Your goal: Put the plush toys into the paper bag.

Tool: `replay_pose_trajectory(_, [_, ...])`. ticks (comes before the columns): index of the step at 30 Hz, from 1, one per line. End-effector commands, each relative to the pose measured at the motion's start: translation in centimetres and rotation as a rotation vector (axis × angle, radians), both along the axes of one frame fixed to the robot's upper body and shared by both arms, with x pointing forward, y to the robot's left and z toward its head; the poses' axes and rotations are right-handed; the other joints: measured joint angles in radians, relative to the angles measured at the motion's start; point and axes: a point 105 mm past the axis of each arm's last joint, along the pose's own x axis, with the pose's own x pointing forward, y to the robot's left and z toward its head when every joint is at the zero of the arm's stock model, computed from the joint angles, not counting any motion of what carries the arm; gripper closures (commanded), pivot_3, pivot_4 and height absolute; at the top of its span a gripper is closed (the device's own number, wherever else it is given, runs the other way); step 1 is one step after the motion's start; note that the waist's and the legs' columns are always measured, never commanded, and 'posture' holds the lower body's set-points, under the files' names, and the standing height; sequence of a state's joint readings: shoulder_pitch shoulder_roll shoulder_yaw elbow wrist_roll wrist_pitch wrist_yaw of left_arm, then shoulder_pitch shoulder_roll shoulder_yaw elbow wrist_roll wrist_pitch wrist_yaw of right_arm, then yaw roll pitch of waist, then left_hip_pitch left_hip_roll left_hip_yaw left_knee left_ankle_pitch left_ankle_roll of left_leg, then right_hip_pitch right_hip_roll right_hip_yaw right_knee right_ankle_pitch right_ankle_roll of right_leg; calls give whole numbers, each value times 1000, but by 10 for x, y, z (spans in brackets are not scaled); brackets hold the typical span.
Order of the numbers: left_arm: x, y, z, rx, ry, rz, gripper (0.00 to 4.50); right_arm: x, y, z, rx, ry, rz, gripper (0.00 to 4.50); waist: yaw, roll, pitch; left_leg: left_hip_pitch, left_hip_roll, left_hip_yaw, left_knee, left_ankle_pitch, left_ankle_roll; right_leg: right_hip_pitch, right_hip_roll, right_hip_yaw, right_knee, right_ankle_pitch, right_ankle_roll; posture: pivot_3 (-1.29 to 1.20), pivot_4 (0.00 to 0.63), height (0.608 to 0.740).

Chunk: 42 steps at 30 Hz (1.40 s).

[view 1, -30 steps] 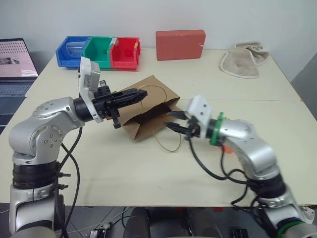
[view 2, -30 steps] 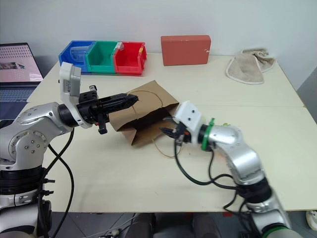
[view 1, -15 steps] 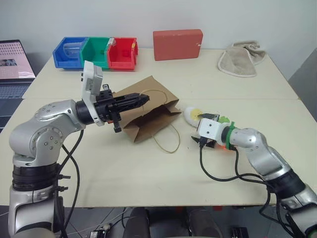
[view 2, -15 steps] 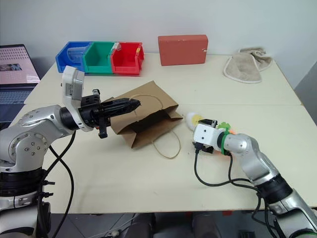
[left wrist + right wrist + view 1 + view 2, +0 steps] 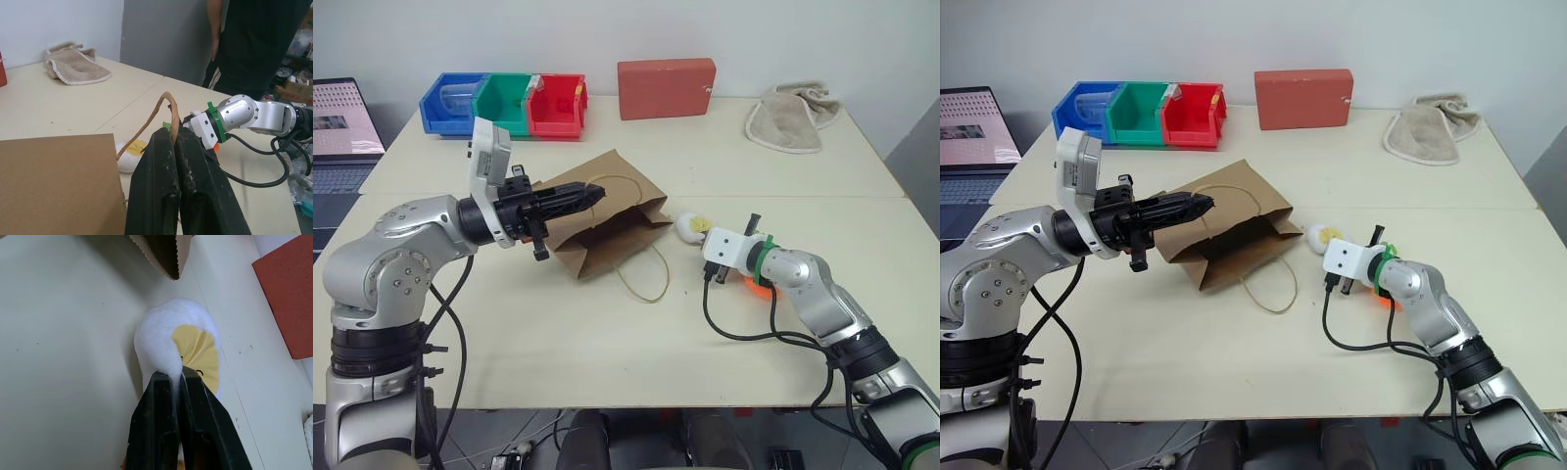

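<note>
Right gripper: jaws pressed together on the white edge of the egg plush, pinching a fold of its fabric, with the yellow yolk face just beside the fingertips. In the head views the egg lies on the table at the 3 o'clock side of the paper bag, just off the bag's open mouth but not touching it; the right gripper reaches it from the egg's 4 o'clock. An orange item — apparently the carrot plush, though mostly hidden — sits under the right forearm, with a scrap of green showing at the wrist. Left gripper: jaws closed on the bag's upper cord handle, the tan loop rising between the fingertips — the gripper points level and holds that handle off the bag's upper face. The bag rests on its side on the table, mouth facing 4 o'clock; its second handle lies as a flat loop on the tabletop at the bag's 5 o'clock. Along the far edge of the table, at 12 o'clock from the bag, stands a red box; at 11 o'clock, blue, green and red bins in a row; at 2 o'clock, a beige towel. A laptop sits off the table at 10 o'clock. The left wrist view shows a person in dark clothing standing beyond the table.
</note>
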<state>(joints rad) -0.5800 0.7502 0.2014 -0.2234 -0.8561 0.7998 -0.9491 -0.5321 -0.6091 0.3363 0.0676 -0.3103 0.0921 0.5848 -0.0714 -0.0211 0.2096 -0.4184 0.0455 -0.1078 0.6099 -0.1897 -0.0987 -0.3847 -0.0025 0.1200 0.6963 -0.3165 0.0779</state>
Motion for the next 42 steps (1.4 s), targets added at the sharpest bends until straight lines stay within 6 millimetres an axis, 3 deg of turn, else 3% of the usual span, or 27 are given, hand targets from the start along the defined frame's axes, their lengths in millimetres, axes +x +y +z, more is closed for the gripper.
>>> replay_pose_trajectory(1, [-4,2,17,-3,-63,-2,4500,-8,-17,32,20,-3,39,4450,7,0,0,0,0,0,0,0,0,0,0,0,0,0,0,0,150,740])
replay_pose_trajectory(8, [-4,0,21,-2,-71,-19,4500,-71,-12,73,87,263,268,4450,13,0,1,0,0,-1,-1,0,0,1,0,-1,0,0,0,0,150,740])
replay_pose_trajectory(11, [-6,-3,22,0,-73,-38,4500,-81,-4,79,117,311,296,4450,11,0,1,0,0,-1,0,0,0,1,0,-1,0,0,0,0,150,740])
replay_pose_trajectory(15, [-8,-10,24,3,-80,-75,4500,-74,33,79,206,286,323,4450,6,0,0,1,0,0,1,0,0,1,0,0,0,0,0,0,150,740])
replay_pose_trajectory(22, [-11,-15,23,10,-81,-102,4500,-39,93,67,243,203,303,4450,5,0,0,0,1,0,1,0,0,0,0,0,0,0,0,0,150,740])
replay_pose_trajectory(31, [-10,-18,20,-10,-80,-94,4500,-29,151,77,362,192,332,4450,10,0,0,-1,1,-2,0,0,0,-2,0,-2,0,0,0,0,150,740])
replay_pose_trajectory(34, [-9,-18,20,-17,-80,-82,4500,-31,151,76,358,197,344,3765,12,0,0,-2,1,-2,0,0,0,-2,0,-3,1,0,0,0,150,740])
replay_pose_trajectory(42, [-7,-18,17,-26,-73,-77,4500,-40,146,81,390,230,366,1058,12,0,0,-2,1,-3,0,0,0,-2,0,-3,1,0,0,0,150,740])
